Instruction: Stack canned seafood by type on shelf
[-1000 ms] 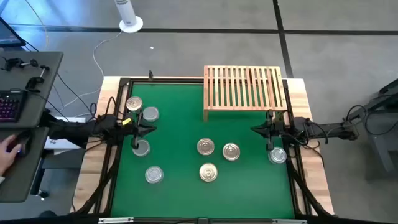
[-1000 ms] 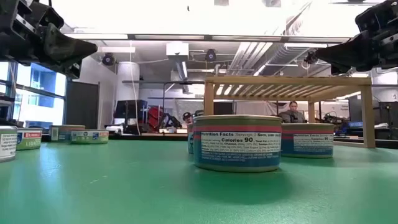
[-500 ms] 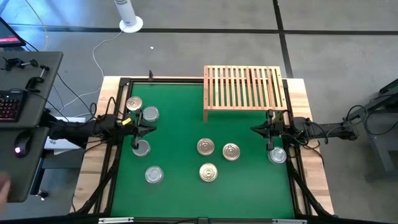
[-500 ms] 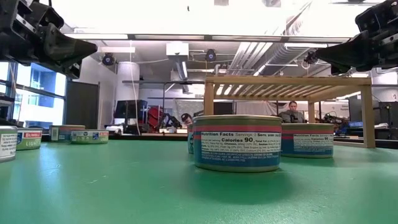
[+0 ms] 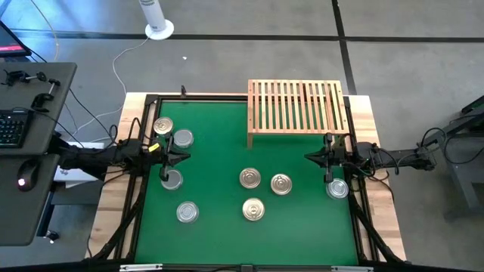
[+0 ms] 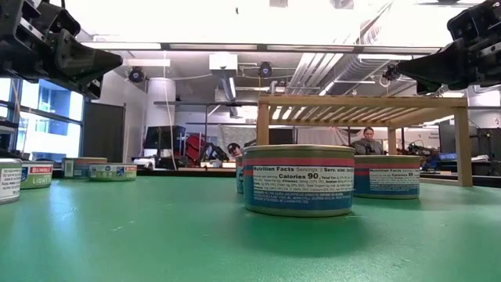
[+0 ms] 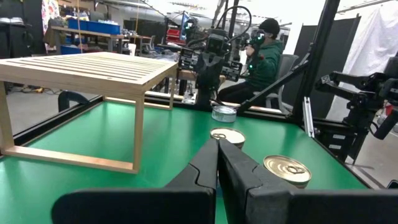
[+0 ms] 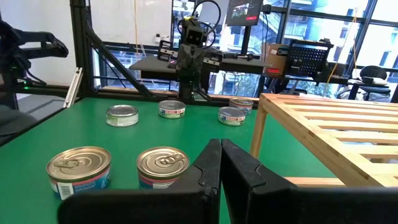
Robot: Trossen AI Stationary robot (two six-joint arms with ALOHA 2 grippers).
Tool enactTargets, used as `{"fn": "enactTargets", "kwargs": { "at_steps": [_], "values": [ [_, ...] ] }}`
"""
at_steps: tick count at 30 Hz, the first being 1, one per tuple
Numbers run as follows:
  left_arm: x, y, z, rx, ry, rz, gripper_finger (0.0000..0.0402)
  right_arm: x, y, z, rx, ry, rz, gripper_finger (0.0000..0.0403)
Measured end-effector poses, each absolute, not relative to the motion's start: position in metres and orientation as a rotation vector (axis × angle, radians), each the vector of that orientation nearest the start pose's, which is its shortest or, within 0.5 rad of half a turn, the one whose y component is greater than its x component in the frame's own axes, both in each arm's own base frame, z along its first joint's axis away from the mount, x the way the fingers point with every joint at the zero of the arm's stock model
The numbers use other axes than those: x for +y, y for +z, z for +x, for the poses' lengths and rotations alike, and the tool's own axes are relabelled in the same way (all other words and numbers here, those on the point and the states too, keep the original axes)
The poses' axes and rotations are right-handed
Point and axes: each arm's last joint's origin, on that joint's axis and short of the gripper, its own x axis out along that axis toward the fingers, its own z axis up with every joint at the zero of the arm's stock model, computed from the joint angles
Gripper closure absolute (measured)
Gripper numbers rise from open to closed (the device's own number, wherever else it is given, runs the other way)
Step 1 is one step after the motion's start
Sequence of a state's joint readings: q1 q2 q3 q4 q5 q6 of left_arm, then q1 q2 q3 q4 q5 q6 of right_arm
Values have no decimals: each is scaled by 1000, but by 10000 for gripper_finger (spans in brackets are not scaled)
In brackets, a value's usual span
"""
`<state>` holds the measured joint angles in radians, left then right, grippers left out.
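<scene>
Eight tins (image 5: 252, 178) (upright) near shelf (image 5: 296, 105)

The table (image 5: 227, 227) has a flat green top inside a black frame, with pale wood showing at its outer edges. The shelf (image 5: 296, 106) is light, honey-toned wood, its top a pattern of parallel slats. The tins (image 5: 252, 209) have shiny lids, some gold-toned and some plain silver. In the low view the nearest tin (image 6: 298, 179) wears a label banded pink above, white with black print in the middle, and blue below. Both arms are matte black, as are the left gripper (image 7: 217, 163) and right gripper (image 8: 221, 163).
</scene>
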<state>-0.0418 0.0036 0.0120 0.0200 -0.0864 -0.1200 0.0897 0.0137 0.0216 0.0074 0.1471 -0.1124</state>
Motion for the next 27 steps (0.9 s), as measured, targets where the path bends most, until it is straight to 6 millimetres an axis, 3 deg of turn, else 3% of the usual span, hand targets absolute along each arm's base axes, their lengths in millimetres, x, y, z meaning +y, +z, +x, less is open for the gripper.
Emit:
{"fn": "enactTargets", "kwargs": {
  "at_steps": [16, 23, 27],
  "values": [
    [-2, 169, 97, -31, 43, -122, 401, 4, 171, 97, -15, -59, -105, 402],
    [-2, 169, 97, -33, 43, -122, 401, 4, 179, 96, -104, -63, 97, 402],
    [-2, 170, 97, -36, 43, -127, 402, 3, 194, 94, -269, -36, 398, 402]
  ]
}}
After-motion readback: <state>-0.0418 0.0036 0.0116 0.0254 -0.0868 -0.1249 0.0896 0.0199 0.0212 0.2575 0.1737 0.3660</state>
